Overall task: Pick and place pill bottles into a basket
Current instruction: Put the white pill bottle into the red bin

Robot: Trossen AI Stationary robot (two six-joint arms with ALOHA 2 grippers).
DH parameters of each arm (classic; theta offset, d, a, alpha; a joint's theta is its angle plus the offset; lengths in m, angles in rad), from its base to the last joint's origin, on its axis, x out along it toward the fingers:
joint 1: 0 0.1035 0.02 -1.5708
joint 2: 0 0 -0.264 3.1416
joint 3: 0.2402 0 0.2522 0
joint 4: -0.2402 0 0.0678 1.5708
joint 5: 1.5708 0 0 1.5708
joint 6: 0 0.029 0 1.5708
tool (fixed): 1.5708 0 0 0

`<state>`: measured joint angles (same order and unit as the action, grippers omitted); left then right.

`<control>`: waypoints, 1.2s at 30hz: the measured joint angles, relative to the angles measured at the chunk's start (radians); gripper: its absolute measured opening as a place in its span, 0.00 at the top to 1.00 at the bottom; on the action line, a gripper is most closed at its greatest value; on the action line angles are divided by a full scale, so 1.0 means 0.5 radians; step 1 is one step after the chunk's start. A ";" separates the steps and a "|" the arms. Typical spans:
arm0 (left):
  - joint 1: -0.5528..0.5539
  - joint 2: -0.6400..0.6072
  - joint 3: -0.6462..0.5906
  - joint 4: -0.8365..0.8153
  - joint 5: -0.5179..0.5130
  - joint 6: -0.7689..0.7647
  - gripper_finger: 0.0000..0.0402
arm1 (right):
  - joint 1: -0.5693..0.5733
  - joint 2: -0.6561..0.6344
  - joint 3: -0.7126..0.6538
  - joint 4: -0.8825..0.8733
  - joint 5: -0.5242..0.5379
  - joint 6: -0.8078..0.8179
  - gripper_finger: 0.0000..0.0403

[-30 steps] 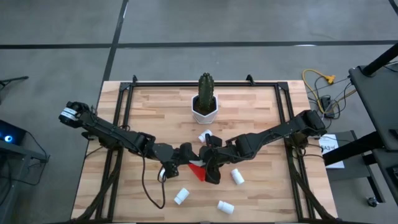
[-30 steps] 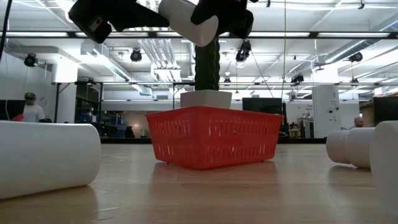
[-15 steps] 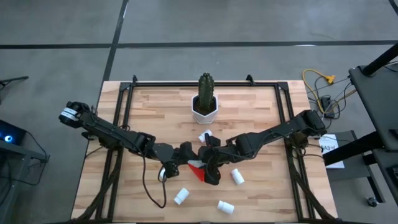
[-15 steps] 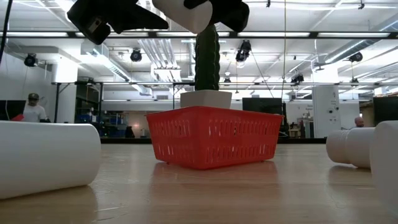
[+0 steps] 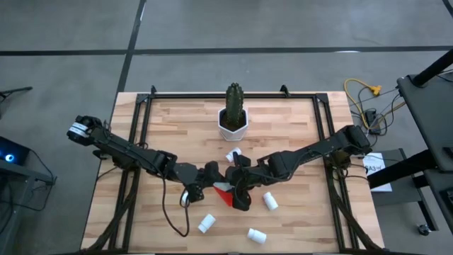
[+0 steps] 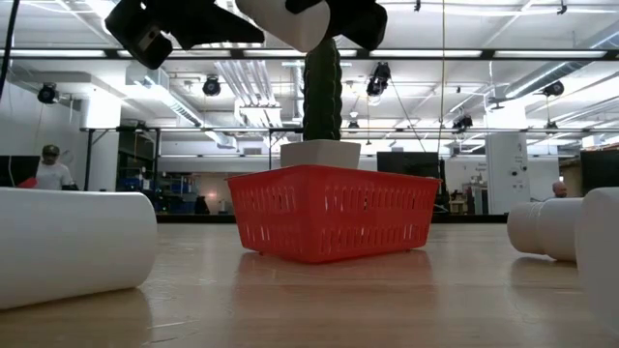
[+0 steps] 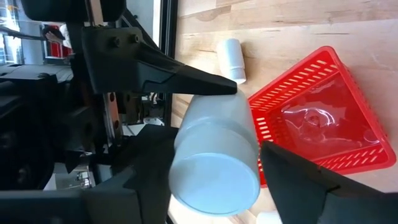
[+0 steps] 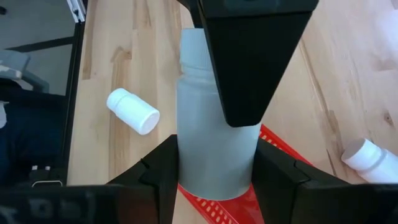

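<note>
Fingers [image 8: 245, 74] of the right gripper [image 8: 214, 165] pinch a bottle [image 8: 214, 143] above the basket [image 5: 225, 194] at table centre. Left gripper [image 7: 249, 134] fingers are spread around the same bottle, at 9 o'clock.

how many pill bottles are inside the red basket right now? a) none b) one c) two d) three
a) none: the left wrist view shows the basket floor bare, and the nearest pill bottle hangs above it, gripped by the right gripper.
</note>
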<state>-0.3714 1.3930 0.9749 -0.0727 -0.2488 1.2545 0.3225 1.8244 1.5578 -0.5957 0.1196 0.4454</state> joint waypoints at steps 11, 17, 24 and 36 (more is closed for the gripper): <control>0.000 0.000 0.001 -0.005 -0.007 -0.030 0.61 | -0.001 0.002 -0.002 0.000 -0.001 -0.001 0.63; -0.002 0.000 0.004 -0.008 -0.007 -0.034 0.61 | -0.001 0.002 -0.002 0.001 -0.001 -0.001 0.63; -0.001 0.000 0.005 -0.009 -0.006 -0.038 0.61 | -0.001 0.002 -0.002 0.002 0.002 0.018 0.60; 0.000 0.000 0.000 -0.051 -0.001 -0.091 0.61 | -0.001 0.002 -0.004 0.001 0.013 0.082 0.43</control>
<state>-0.3714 1.3930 0.9749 -0.0981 -0.2493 1.2091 0.3222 1.8252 1.5558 -0.5952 0.1261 0.4864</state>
